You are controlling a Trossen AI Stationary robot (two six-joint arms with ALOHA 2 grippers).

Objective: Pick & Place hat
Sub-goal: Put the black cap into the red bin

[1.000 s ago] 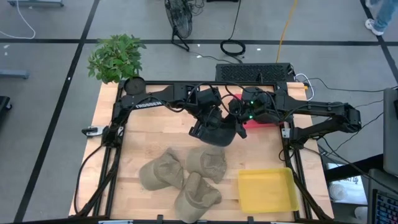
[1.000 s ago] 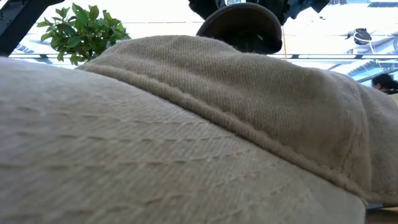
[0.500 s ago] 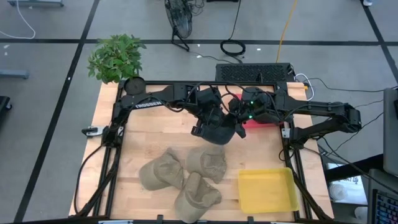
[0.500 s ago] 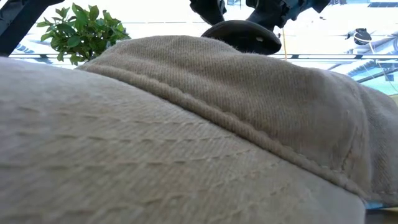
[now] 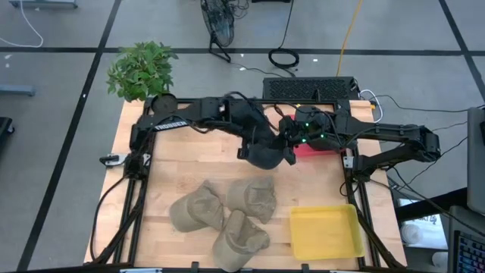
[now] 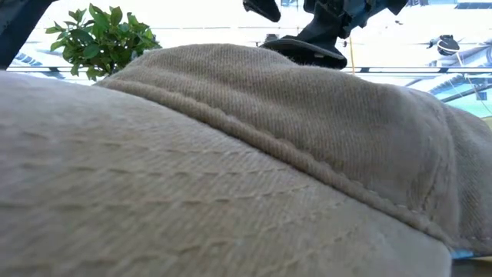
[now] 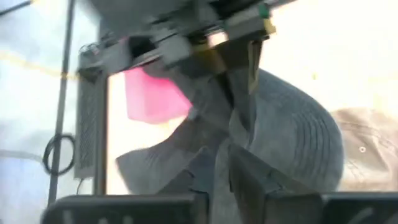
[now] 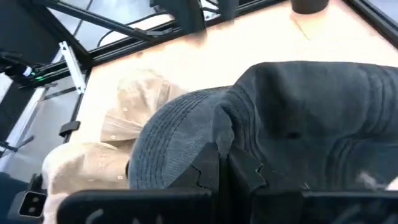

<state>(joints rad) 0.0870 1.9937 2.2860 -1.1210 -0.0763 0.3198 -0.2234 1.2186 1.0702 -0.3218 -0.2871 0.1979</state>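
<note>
- Dark grey fabric marks the hat (image 5: pixel 267 155), a baseball cap style, held up above the far middle of the table (image 5: pixel 189 171) between the two arms.
- Right gripper (image 5: pixel 286 145) is clenched on the hat's brim; its wrist view shows the cloth pinched between its fingers (image 8: pixel 214 163).
- Left gripper (image 5: pixel 250 144) sits at the hat's left edge; its fingers (image 7: pixel 244 177) bracket a fold of the cloth, but whether they grip or have let go cannot be told.
- Step in hand, as a judgement: a hand-over in mid-air, the hat passing to the right arm.
- Next move calls for the left arm to back clear, then the right arm to carry the hat toward the yellow tray (image 5: pixel 326 231) at the near right, likely the drop place.
- Three tan hats (image 5: pixel 227 212) lie bunched at the near middle, waiting.
- Just beyond the hat a pink bin (image 5: pixel 309 150) peeks out.
</note>
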